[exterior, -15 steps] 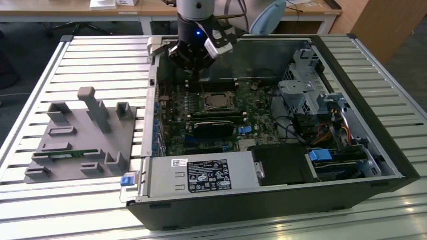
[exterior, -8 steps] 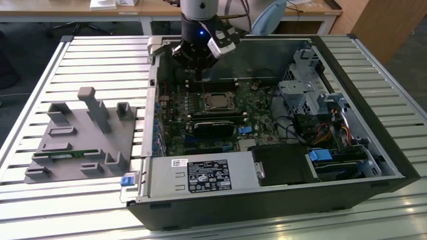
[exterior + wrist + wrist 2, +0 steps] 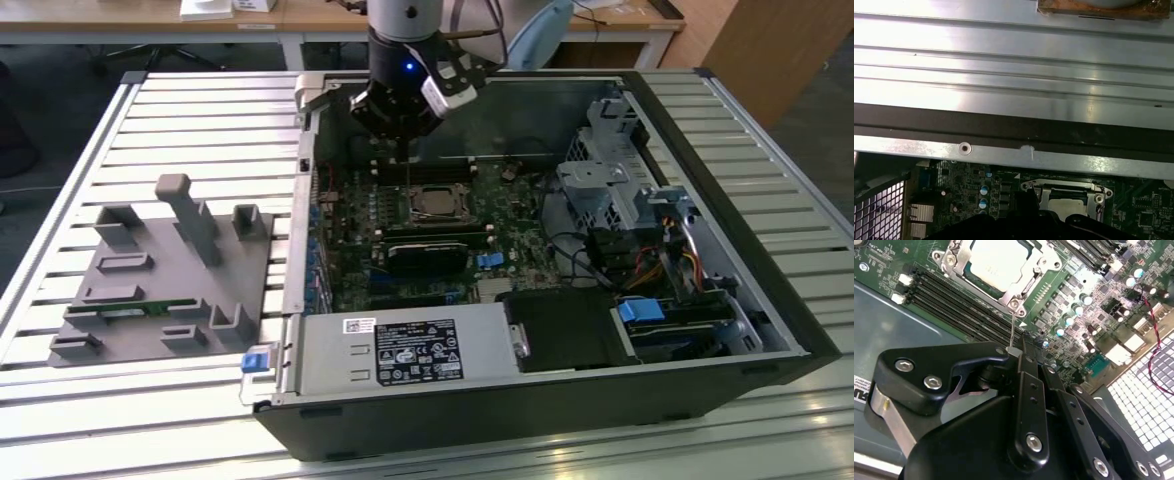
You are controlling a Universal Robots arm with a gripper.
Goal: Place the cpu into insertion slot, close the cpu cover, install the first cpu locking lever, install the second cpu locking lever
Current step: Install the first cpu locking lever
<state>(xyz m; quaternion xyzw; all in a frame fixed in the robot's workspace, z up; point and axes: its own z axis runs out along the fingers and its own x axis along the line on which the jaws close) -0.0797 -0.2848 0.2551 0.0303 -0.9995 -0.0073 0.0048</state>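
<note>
The cpu (image 3: 996, 260) lies flat in the insertion slot (image 3: 951, 260) on the green board, its silver face showing. The cpu cover (image 3: 1029, 286) is folded down around it as a metal frame. A thin wire locking lever (image 3: 1011, 330) rises from the socket's corner to my gripper (image 3: 1016, 351), whose black fingers are closed together on the lever's end. In the exterior view my gripper (image 3: 404, 150) hangs inside the open computer case, just behind the cpu (image 3: 434, 203). In the first wrist view the cpu cover (image 3: 1064, 187) shows beyond the case wall.
Long black memory slots (image 3: 964, 305) run beside the socket. A grey fixture block (image 3: 160, 280) sits on the slatted table at the exterior view's left. The power supply (image 3: 400, 350), drive cage (image 3: 614, 180) and case wall (image 3: 1004, 135) hem in the board. A red-black cable (image 3: 1154, 340) lies nearby.
</note>
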